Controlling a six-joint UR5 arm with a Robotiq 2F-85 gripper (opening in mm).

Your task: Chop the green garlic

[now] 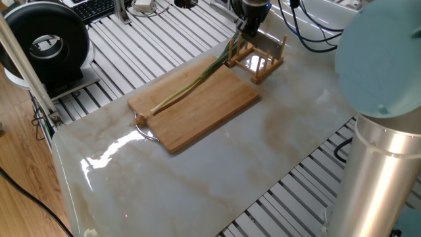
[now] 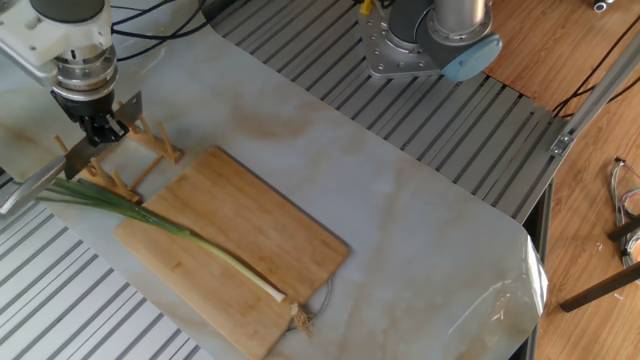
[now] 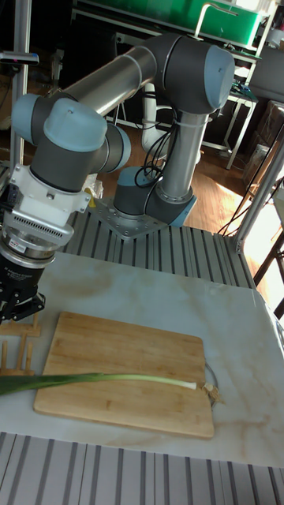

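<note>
Bamboo board (image 2: 232,250), slender green garlic (image 2: 160,226) (untouched), end effector (image 2: 97,128) clamping flat knife (image 2: 70,158).

Grey tubular arm (image 3: 118,75), pale blue joint caps, black tool (image 3: 17,296), white wrist collar.

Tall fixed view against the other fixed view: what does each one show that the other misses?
Only the tall fixed view shows the whole arm from base to wrist. Only the other fixed view shows the knife held in the gripper. Both show the green garlic lying along the wooden board, leaves overhanging the end nearer the gripper.
</note>
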